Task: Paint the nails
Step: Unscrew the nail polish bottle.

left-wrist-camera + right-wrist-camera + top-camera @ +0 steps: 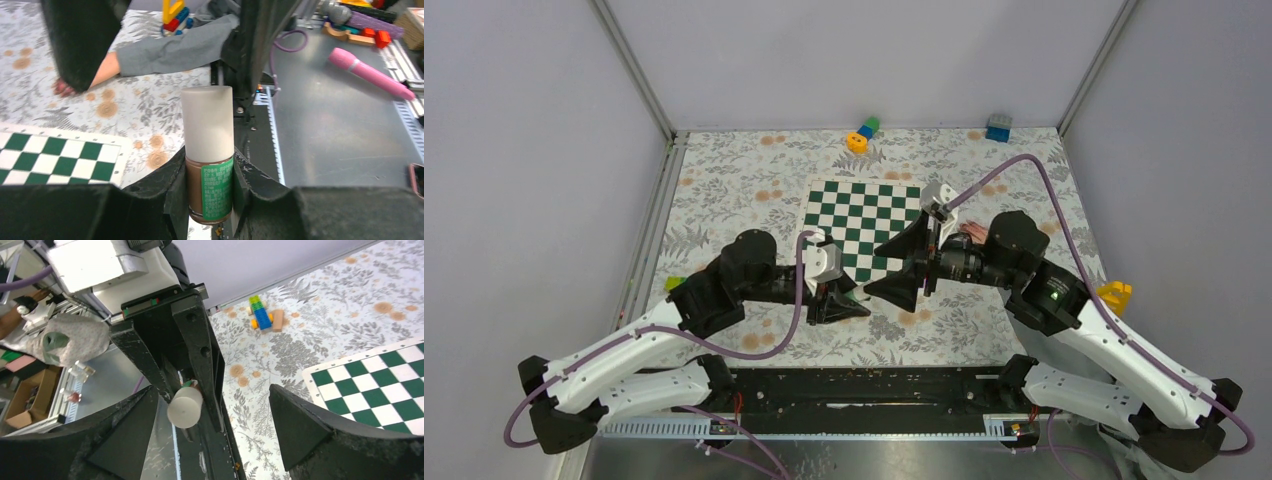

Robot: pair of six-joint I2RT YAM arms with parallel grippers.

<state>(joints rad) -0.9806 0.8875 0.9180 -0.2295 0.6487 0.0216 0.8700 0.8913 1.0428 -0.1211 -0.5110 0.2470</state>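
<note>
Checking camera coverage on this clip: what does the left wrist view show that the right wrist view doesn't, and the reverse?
Left wrist only: a hand in a grey sleeve on the floral cloth, partly hidden; the green label on the nail polish bottle; a pink wand-like object. Right wrist only: a green, blue and orange brick toy. Both: the right pincer, open; the bottle, white cap on, clamped in the left pincer, and the chessboard.
</note>
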